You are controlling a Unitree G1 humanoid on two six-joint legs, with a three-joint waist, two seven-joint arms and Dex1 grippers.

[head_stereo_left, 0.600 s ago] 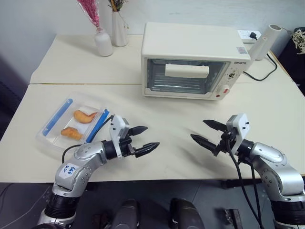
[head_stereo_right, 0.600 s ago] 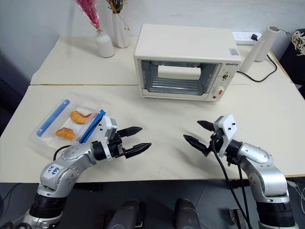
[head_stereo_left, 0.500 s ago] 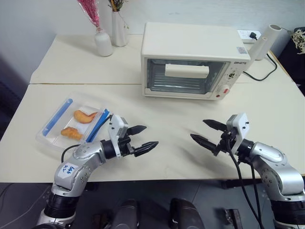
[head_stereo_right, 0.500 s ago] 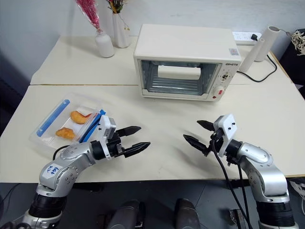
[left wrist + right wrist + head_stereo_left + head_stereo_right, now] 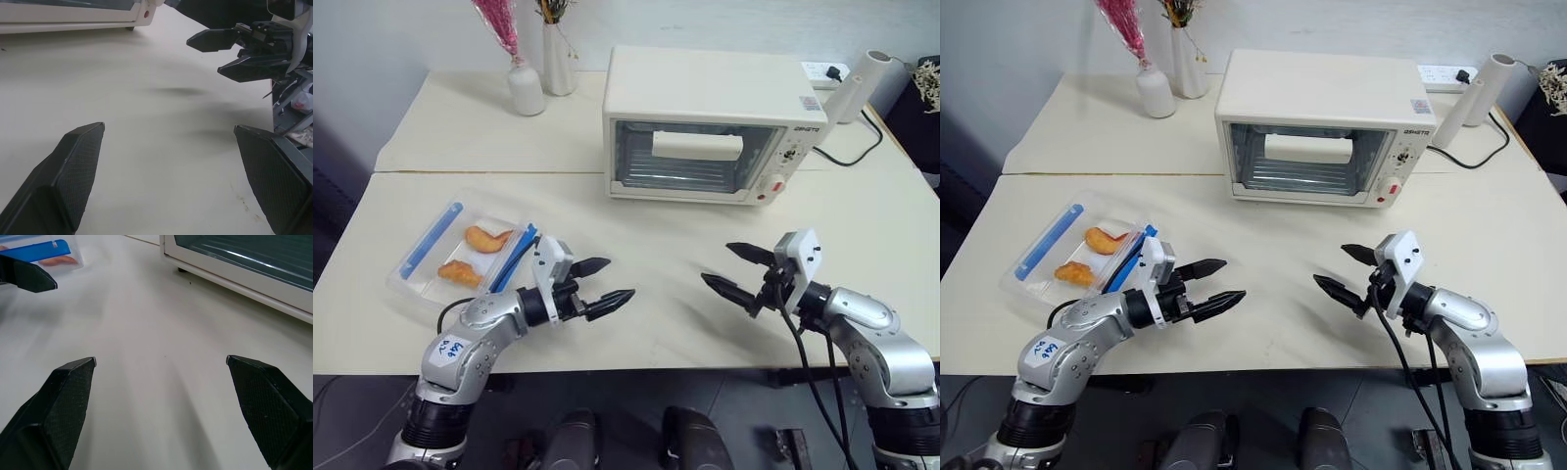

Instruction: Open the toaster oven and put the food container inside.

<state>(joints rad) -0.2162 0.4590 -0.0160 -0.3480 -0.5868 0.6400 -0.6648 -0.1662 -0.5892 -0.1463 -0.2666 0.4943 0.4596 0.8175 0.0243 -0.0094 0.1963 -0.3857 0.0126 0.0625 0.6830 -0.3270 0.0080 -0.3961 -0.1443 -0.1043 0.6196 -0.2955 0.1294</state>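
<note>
- Head views: oven (image 5: 710,122) sits far centre on the table (image 5: 862,225), door shut, white handle (image 5: 697,145) across the glass, red button (image 5: 762,196) at its lower right corner.
- Container (image 5: 460,253) lies flat near the left table edge, well apart from the oven; blue clips on both long sides, two fried pieces inside.
- Left gripper (image 5: 600,283) hovers just right of the container, fingers spread, nothing between them, pointing right toward the other arm.
- Right gripper (image 5: 734,268) hovers near right, released and empty too, pointing left.
- Two vases (image 5: 526,86) far left; a white tube (image 5: 860,83) and a power strip (image 5: 824,71) far right behind the oven.
- Left wrist view: own fingers (image 5: 73,171) wide apart over bare table; right gripper (image 5: 230,51) ahead; oven base and red button at the far edge.
- Right wrist view: own fingers (image 5: 63,396) wide apart; oven door bottom far right; a blue clip of the container (image 5: 41,248) far left; dark tip beside it is probably the left gripper's finger.
</note>
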